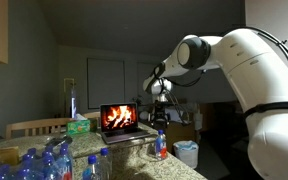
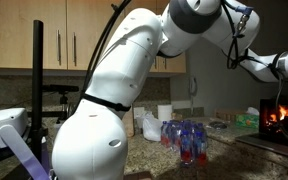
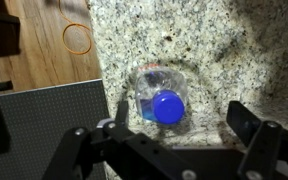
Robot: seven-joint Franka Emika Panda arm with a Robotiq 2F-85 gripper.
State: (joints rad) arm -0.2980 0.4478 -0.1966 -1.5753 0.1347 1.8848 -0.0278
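Let-go stage, probably: bottle (image 3: 156, 88) is seen standing on the counter (image 3: 234, 45), gripper (image 3: 180, 112) jaws spread wide, nothing held. A straight lift-off is called for next.

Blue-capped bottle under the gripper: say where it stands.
In the wrist view, the blue-capped bottle stands upright on the granite counter, centred below the open gripper, with the orange ring up-left.

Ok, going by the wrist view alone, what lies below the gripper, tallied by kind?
blue-capped bottle: 1
orange ring: 1
dark grey panel: 1
Total: 3
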